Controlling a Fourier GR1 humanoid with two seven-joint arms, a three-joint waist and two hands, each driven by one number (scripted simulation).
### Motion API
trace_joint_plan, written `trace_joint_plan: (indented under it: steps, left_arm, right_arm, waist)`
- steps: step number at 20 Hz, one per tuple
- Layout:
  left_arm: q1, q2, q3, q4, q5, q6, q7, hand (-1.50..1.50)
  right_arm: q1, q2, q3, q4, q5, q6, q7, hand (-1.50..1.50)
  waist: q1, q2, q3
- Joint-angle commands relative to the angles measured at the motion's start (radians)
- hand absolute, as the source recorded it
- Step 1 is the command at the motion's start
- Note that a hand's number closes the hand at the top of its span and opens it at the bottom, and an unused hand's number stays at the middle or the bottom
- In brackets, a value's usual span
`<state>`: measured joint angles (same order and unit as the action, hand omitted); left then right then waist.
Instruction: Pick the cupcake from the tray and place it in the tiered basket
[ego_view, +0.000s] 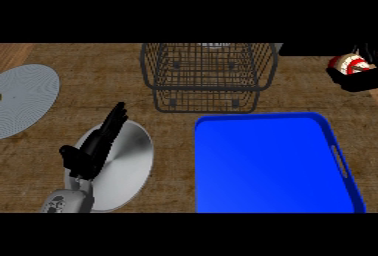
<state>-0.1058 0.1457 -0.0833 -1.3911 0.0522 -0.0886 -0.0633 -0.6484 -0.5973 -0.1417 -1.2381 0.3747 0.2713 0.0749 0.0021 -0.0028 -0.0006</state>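
1. Start at the black wire tiered basket (207, 89), standing at the far middle of the brown wooden counter (88, 75). Everything here is placed from it.
2. And there's the prize: the small cupcake with a pale base and red-and-white top (347, 64) is off to the right of the basket, about level with its upper tier, and it looks to be up off the counter.
3. The right hand (360, 80) has it. Black fingers curl round the cupcake from below and the side, hiding much of it. Whether the cupcake sits upright or tilted in there, I cannot tell.
4. The bright blue rectangular plastic tray (273, 165) lies just in front of the basket and a little to its right, and the cupcake is off it. By my reading the pick is done and the carry is on.
5. Here's what the coming move turns on: the basket lies to the left of the loaded hand, with a gap between them. The basket's long side runs across the view, so a sideways approach meets its right-hand wall first. My call is that the hand must come in over the rim and then lower.
6. The left hand (92, 150) is in front of the basket and to its left, well apart from it. It is over a round silver metal plate (129, 165), with fingers straight, pressed together and pointing toward the basket, holding nothing. The right hand is clearly the one for this job.
7. Further left of the basket lies a pale grey patterned round plate (22, 97).
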Motion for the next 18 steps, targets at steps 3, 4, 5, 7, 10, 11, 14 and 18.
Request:
trace_joint_plan:
  steps: [3,4,5,7,10,11,14,18]
  left_arm:
    - [-0.074,-0.018,0.022,0.112,-0.016,0.004,-0.048,0.0]
    - [-0.023,-0.035,-0.024,0.021,-0.04,0.029,0.017,0.0]
    - [-0.029,-0.013,0.003,0.006,-0.016,0.005,0.024,0.0]
    - [-0.044,-0.012,0.009,0.043,-0.017,-0.002,0.008,0.0]
    - [-0.034,-0.042,-0.013,0.051,-0.04,0.015,-0.033,0.0]
    - [0.002,0.001,0.009,0.035,-0.012,-0.036,-0.059,0.0]
    - [-0.061,-0.021,0.011,0.064,-0.026,-0.008,-0.022,0.0]
    - [-0.06,-0.027,0.009,0.063,-0.03,-0.009,-0.018,0.0]
  right_arm:
    - [-0.221,0.095,0.026,-0.068,-0.035,0.033,0.259,1.5]
    - [-0.252,0.107,0.016,-0.074,-0.047,0.03,0.306,1.5]
    - [-0.281,0.077,0.003,-0.012,-0.044,0.055,0.283,1.5]
    - [-0.374,0.145,0.047,0.049,-0.012,0.02,0.337,1.5]
    - [-0.496,0.206,0.073,0.134,0.016,-0.006,0.407,1.5]
    - [-0.522,0.22,0.075,0.185,0.03,-0.022,0.407,1.5]
    - [-0.586,0.253,0.065,0.361,0.06,-0.081,0.316,1.5]
    - [-0.717,0.313,0.083,0.461,0.074,-0.065,0.366,1.5]
  waist:
    - [0.003,0.004,-0.001]
    - [0.009,0.001,0.0]
    - [0.01,0.003,0.0]
    - [0.018,0.005,0.0]
    - [0.024,0.007,-0.001]
    - [0.03,0.007,-0.001]
    - [0.031,0.012,0.0]
    - [0.033,0.011,0.0]
